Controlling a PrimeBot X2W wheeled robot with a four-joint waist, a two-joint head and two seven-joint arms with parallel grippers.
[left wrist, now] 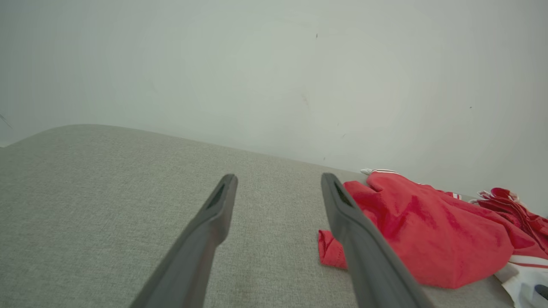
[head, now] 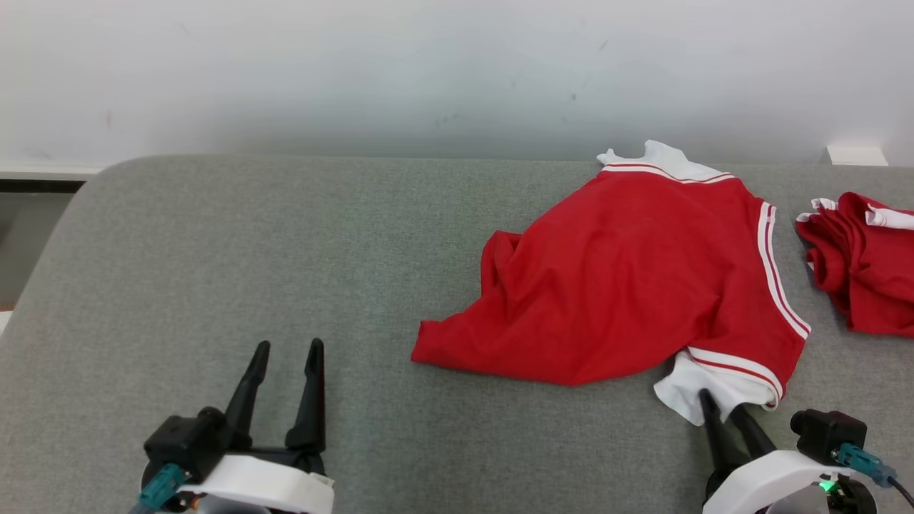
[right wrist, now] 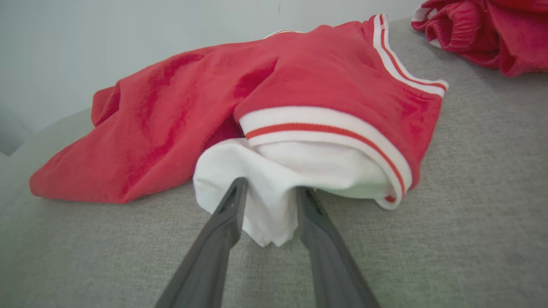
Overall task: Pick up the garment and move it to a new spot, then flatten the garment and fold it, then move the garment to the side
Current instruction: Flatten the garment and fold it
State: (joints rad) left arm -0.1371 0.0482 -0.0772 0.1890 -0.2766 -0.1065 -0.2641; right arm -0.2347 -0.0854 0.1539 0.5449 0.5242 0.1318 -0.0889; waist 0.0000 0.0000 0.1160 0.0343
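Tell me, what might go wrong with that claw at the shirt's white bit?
The right gripper straddles only the white flap, so it may slip free or lift just one layer. Dragging the red garment could also snag the second red garment lying beside it.

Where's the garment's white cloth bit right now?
Head view, lower right: the white cloth sticks out under the red garment's near edge, between the right gripper's fingers.
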